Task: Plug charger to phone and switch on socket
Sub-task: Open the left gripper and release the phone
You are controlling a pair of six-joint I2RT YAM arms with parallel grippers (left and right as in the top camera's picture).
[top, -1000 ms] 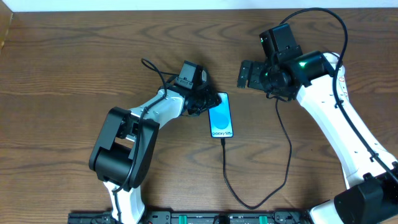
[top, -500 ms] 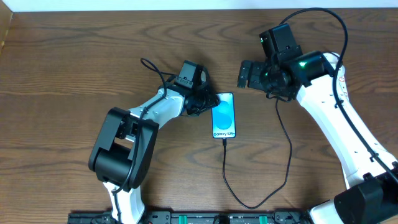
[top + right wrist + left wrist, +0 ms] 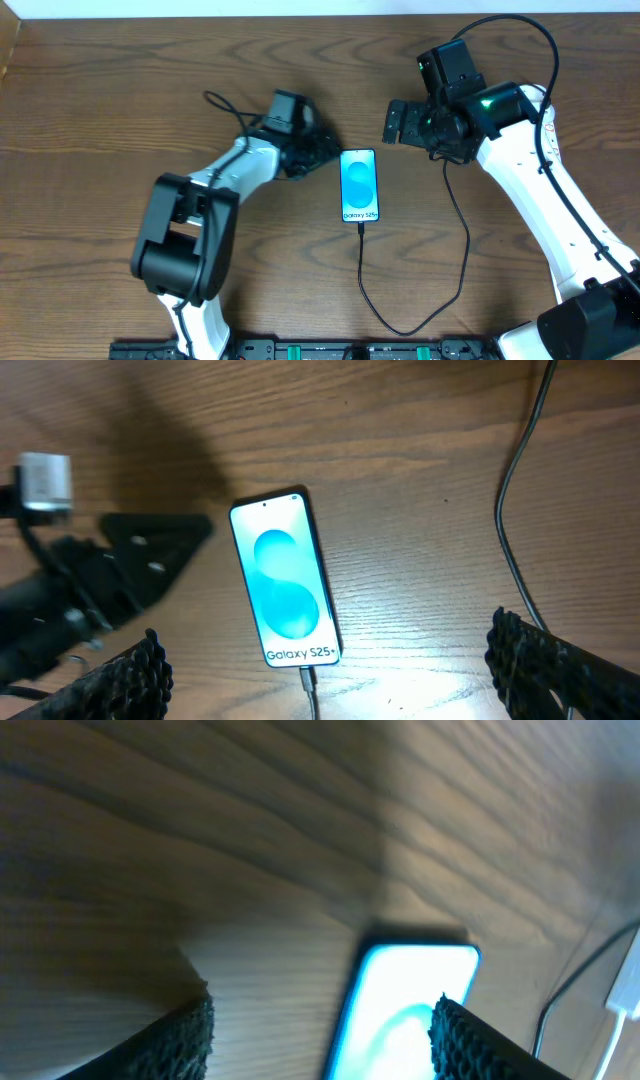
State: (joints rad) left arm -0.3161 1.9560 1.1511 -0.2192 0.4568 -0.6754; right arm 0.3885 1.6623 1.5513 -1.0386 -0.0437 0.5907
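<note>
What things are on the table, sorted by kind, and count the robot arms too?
Phone: 1
Charger cable: 1
Power strip: 1
Robot arms: 2, left arm and right arm
Total: 5
</note>
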